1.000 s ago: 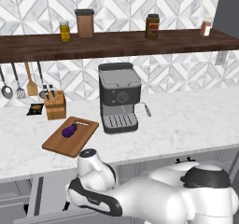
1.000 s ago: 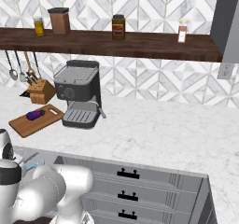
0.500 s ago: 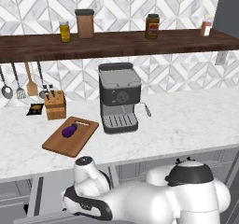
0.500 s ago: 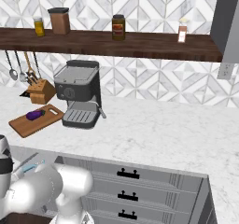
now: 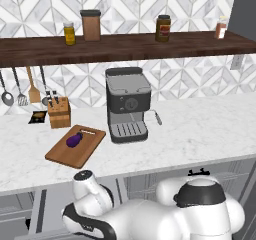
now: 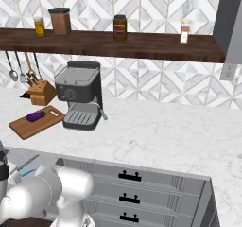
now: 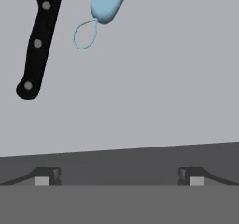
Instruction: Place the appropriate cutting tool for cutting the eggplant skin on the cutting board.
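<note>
The tool (image 7: 119, 181) is hanging wide open and empty over a flat grey surface, apparently inside an open drawer, where the light blue peeler (image 7: 108, 3) is lying just beside the black-handled knife (image 7: 37, 43) at the far edge. The risk, as I judge it, is the tool closing on the knife or catching only the peeler's thin loop. The cutting board (image 5: 75, 147), carrying the eggplant (image 5: 74, 140), is waiting near the tabletop's front edge.
</note>
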Tool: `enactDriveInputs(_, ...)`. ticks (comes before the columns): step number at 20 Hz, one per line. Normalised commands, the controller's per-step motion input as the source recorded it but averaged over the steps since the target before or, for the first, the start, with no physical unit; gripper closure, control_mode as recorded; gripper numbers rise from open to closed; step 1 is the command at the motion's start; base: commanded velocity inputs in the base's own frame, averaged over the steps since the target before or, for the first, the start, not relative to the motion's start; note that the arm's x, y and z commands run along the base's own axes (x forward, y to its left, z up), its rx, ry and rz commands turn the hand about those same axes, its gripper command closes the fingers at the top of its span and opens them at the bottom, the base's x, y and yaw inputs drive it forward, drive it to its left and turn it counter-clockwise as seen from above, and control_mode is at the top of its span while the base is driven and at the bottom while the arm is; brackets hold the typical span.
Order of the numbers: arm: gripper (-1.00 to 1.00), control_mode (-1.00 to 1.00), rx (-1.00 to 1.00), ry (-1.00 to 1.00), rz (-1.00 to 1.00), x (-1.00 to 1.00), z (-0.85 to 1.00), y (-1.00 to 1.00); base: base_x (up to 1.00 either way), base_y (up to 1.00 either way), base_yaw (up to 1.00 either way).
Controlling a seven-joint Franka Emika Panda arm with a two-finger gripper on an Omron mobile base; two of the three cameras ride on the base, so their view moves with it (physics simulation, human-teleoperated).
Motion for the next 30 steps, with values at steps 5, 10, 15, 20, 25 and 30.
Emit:
enactDriveInputs(5, -1.00, -1.00, -0.04, 0.00, 0.00, -0.10, -0.06, 0.06, 0.00, 0.00, 0.00)
enactDriveInputs(10, -1.00, -1.00, -0.04, 0.00, 0.00, -0.16, -0.07, 0.03, 0.00, 0.00, 0.00)
enactDriveInputs(15, -1.00, -1.00, -0.04, 0.00, 0.00, -0.17, -0.02, 0.08, 0.00, 0.00, 0.00)
enactDriveInputs(20, -1.00, -1.00, -0.05, 0.00, 0.00, -0.19, 0.00, 0.00, 0.00, 0.00, 0.00)
enactDriveInputs(25, -1.00, -1.00, -0.05, 0.01, 0.00, -0.07, 0.00, 0.00, 0.00, 0.00, 0.00)
enactDriveInputs(30, -1.00, -1.00, -0.04, 0.03, -0.01, 0.41, 0.00, -0.02, 0.00, 0.00, 0.00)
